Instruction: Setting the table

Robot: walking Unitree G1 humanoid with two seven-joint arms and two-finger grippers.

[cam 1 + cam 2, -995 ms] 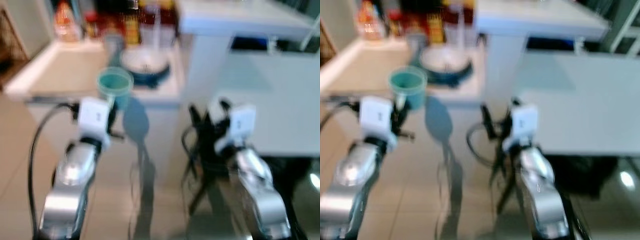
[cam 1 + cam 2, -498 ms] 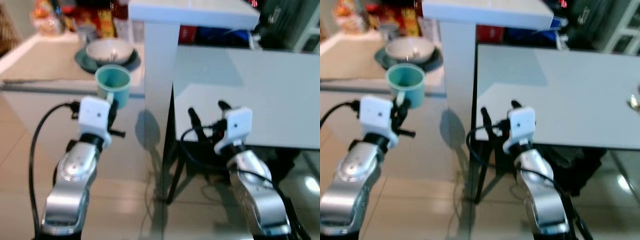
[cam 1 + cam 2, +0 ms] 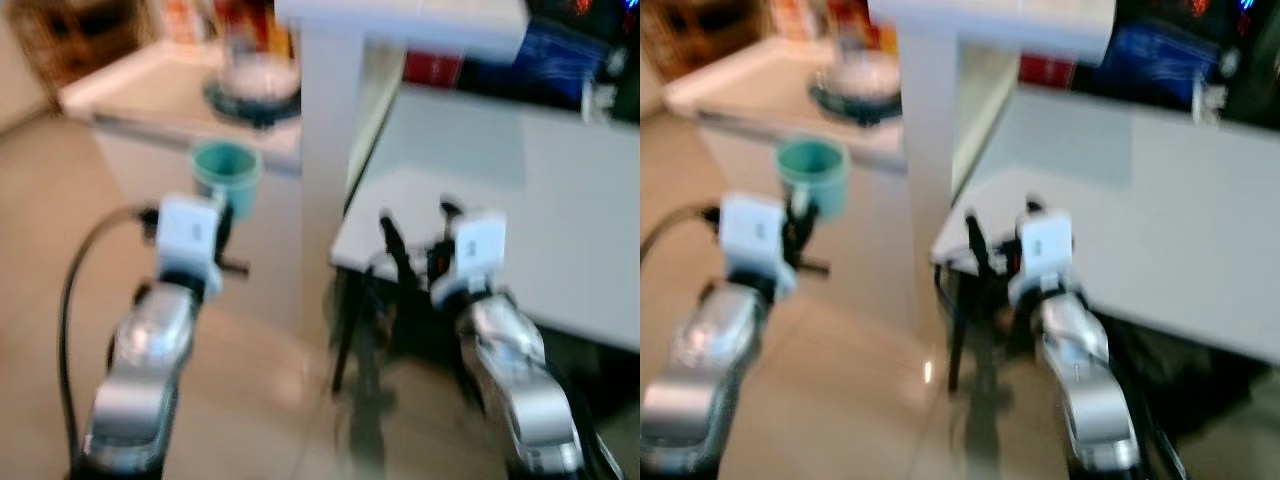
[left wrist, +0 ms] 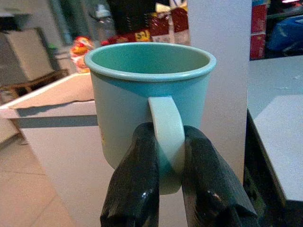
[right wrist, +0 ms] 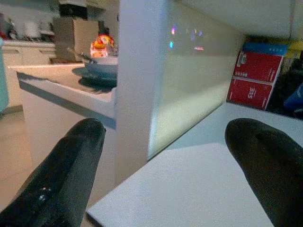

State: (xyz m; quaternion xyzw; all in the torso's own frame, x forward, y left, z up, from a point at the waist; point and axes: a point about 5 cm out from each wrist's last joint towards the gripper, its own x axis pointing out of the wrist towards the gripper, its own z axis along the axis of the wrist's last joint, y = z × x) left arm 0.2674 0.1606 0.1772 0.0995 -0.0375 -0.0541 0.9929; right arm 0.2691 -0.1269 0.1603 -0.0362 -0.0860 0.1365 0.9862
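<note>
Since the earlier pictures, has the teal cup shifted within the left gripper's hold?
No. The teal cup sits just above the left gripper, whose fingers pinch its handle; the counter shifted because the camera moved.

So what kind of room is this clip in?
Likely a home kitchen or dining area: a counter bearing a bowl on a plate, a white table, and a teal mug in the left gripper.

head stereo: forward-down | wrists: close along jaws | shared: table (image 3: 560,200)

Place: a home kitchen and dining area.
Evidence: counter (image 3: 150,95) with stacked dishes (image 3: 255,85), white table (image 3: 520,200), tiled floor (image 3: 260,370).
</note>
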